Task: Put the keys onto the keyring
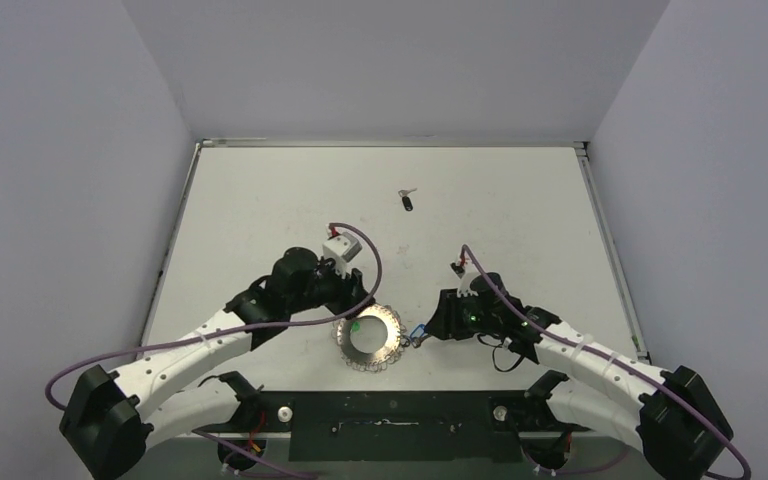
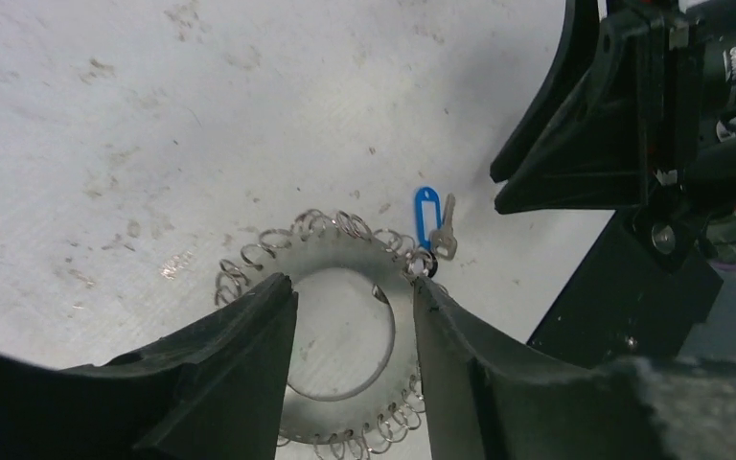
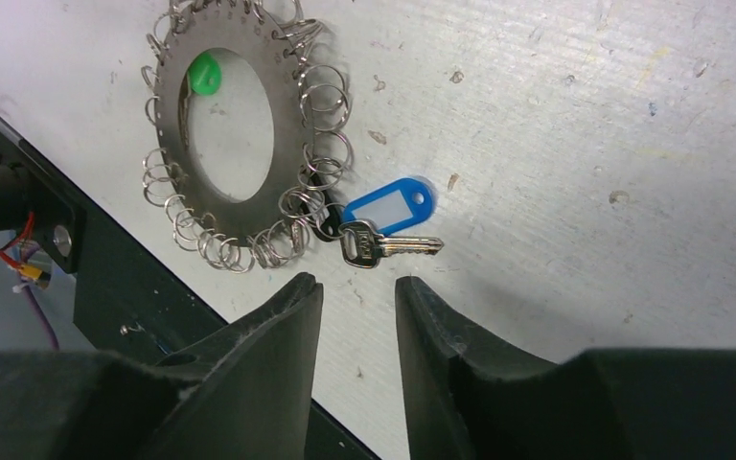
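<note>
white table (image 1: 280,200), keyring (image 3: 289,134), blue tag (image 3: 388,205)

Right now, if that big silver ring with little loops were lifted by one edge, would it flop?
The keyring looks like flat metal plate, so probably stiff. Its wire loops would likely swing and jingle. The blue tag and key at its rim would probably dangle.

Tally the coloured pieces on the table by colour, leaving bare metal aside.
Blue: 1, the blue tag beside the keyring
Green: 1, the green piece showing in the ring's hole
Black: 2, a black head at the rim, and a black-headed key far up the table
Total: 4
</note>
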{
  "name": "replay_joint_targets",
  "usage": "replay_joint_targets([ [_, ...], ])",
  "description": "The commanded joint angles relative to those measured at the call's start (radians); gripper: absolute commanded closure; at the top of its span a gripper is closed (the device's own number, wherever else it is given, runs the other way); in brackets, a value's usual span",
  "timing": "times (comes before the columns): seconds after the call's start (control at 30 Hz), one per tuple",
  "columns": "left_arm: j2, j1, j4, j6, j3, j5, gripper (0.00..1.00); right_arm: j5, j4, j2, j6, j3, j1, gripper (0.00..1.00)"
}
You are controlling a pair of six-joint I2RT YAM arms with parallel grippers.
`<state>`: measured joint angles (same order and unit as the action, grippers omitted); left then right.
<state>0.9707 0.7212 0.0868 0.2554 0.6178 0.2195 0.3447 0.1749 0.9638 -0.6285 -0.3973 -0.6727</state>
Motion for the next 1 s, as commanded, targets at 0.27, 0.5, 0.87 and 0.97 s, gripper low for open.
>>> replay_joint_targets([
  [0.27, 0.18, 0.139, -0.003, 0.211, -0.051, -0.117, 0.4, 0.053, -0.117, 0.238, 0.178, -0.131, -0.048, 0.56],
  [0.5, 0.113, 0.128, 0.051, 0.31, -0.112, -0.211, 0.31, -0.063, -0.023, 0.357, 0.331, -0.263, -0.192, 0.56],
  [0.87, 0.007, 0.012, 0.172, 0.354, -0.142, -0.168, 0.24, -0.176, 0.04, 0.493, 0.404, -0.336, -0.281, 0.6],
  [0.97, -0.012, -0.03, 0.168, 0.37, -0.151, -0.117, 0.24, -0.218, 0.057, 0.514, 0.414, -0.344, -0.303, 0.75],
])
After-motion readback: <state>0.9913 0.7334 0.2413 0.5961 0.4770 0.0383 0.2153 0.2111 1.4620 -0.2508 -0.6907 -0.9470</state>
